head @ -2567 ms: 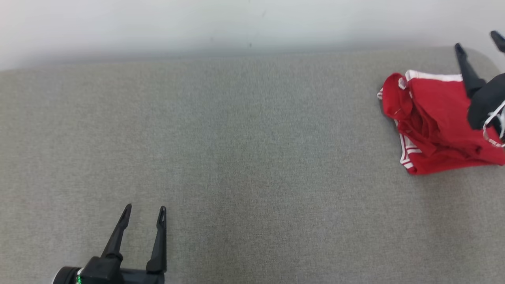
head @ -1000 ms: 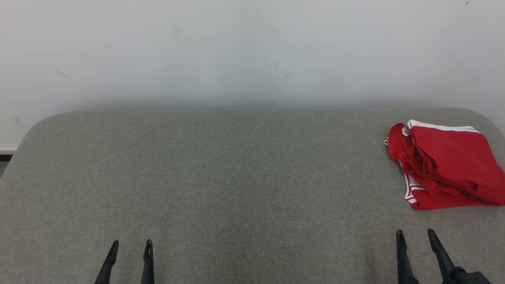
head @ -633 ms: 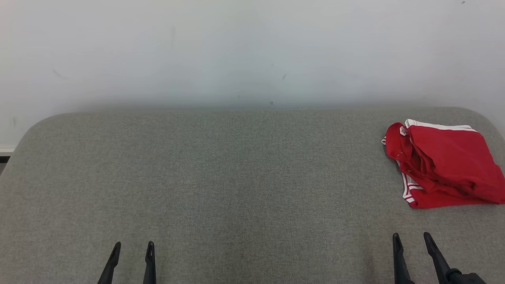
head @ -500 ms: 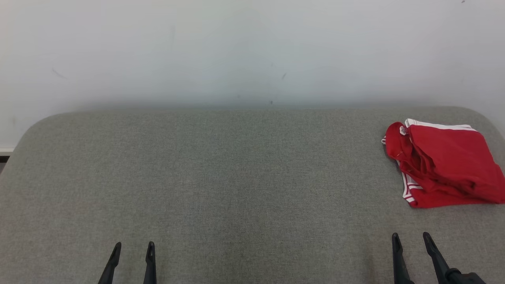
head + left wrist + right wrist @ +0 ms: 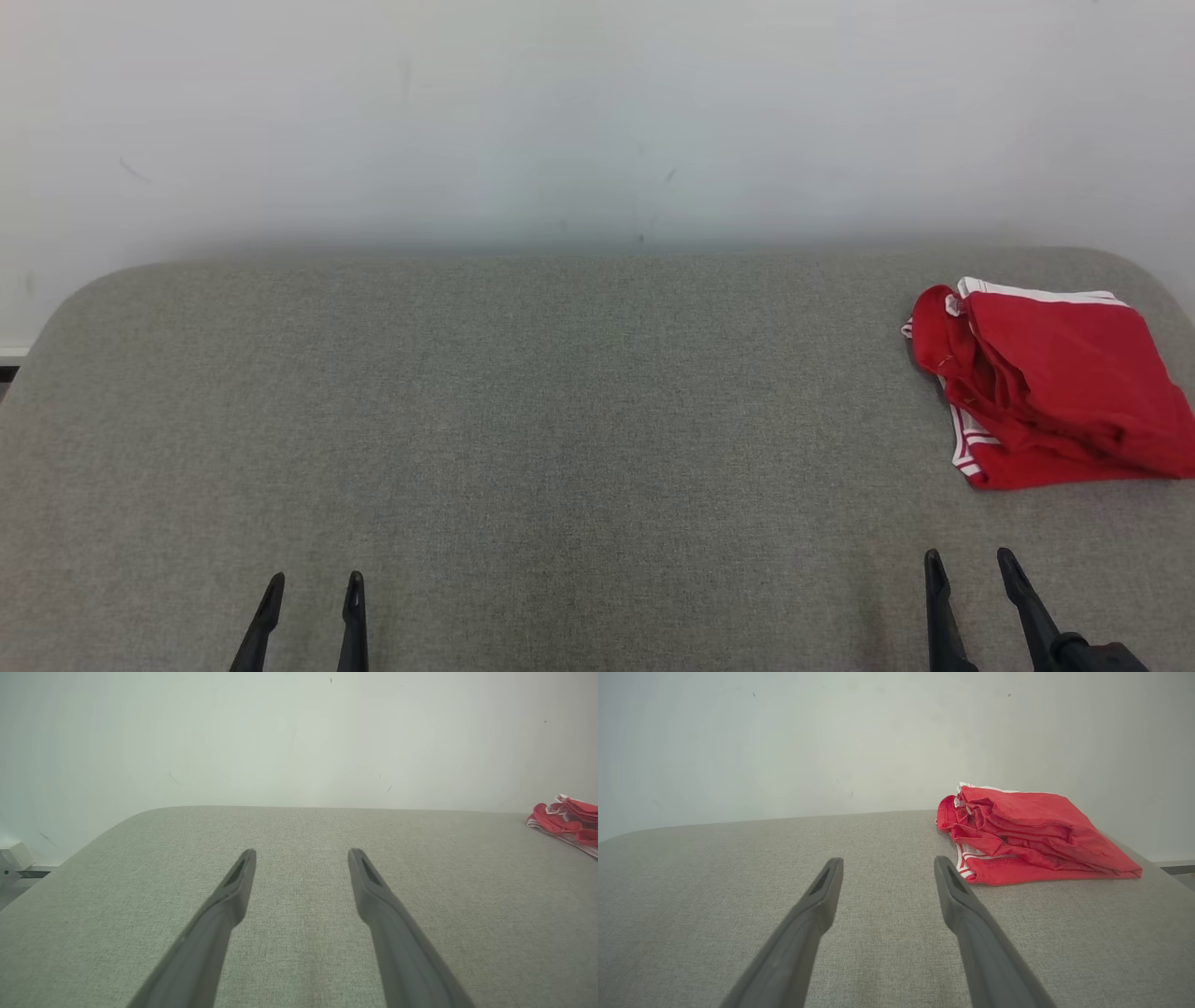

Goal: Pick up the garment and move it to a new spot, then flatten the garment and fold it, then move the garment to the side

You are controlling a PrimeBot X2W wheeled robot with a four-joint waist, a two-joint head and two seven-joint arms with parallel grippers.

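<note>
- The right gripper [image 5: 969, 558] had its two long dark fingers spread wide and held nothing, at the near right of the table.
- The left gripper [image 5: 315, 581] was just as wide open and empty, at the near left.
- Both pairs of fingers pointed away towards the pale wall [image 5: 560, 112].
- The red garment with white-striped trim [image 5: 1055, 383] lay as a folded bundle at the far right of the grey fabric-covered table [image 5: 560, 420], close to its rounded corner.
- It lay beyond the right fingers and slightly to their right, near but not touching.
- It was well apart from the left fingers.
- Its long axis ran roughly left to right, with the bunched edge facing left.
- The right arm was plainly the nearer one for any further reach.
</note>
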